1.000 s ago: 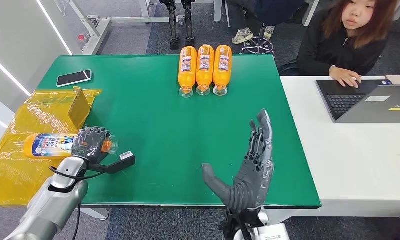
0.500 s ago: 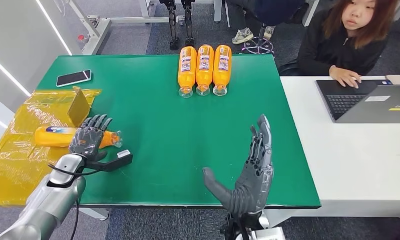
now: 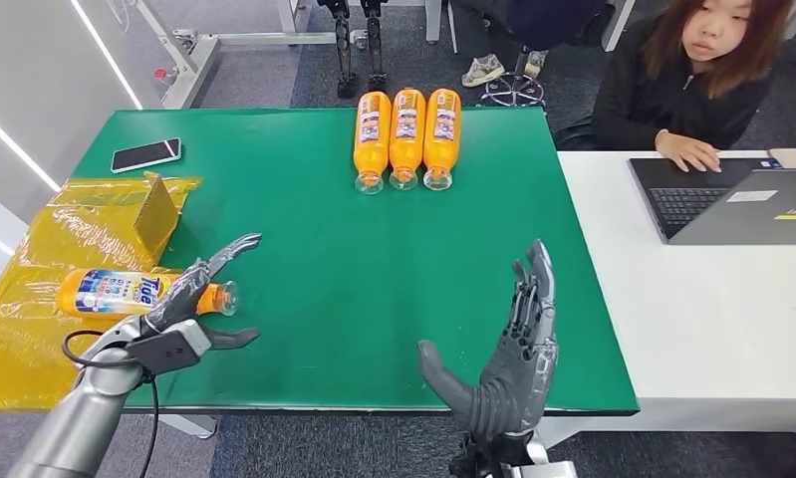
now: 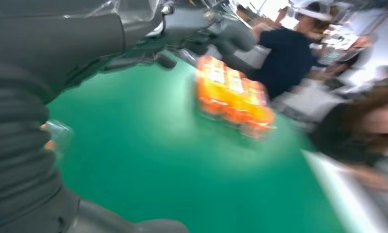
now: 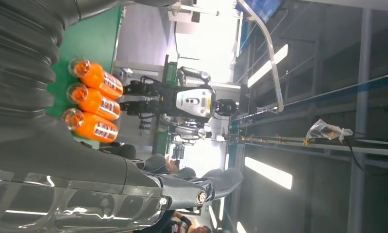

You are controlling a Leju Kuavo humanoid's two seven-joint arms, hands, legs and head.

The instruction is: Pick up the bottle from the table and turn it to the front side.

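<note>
bottle (image 3: 125, 293): lies on its side at table's left edge, partly on yellow plastic sheet (image 3: 35, 329); printed label faces up; cap end pts toward table centre.
long axis: runs left–right across robot's front, roughly parallel to near table edge.
L hand (image 3: 189, 299): fingers spread apart, holds nothing; sits just over/beside bottle's cap end. Contact w/ neck: can't tell.
R hand (image 3: 508, 349): fingers apart, empty, palm upright, well apart from bottle.
nearer: L hand, by far.
other: three bottles (image 3: 406, 134) in a row at far edge.
</note>
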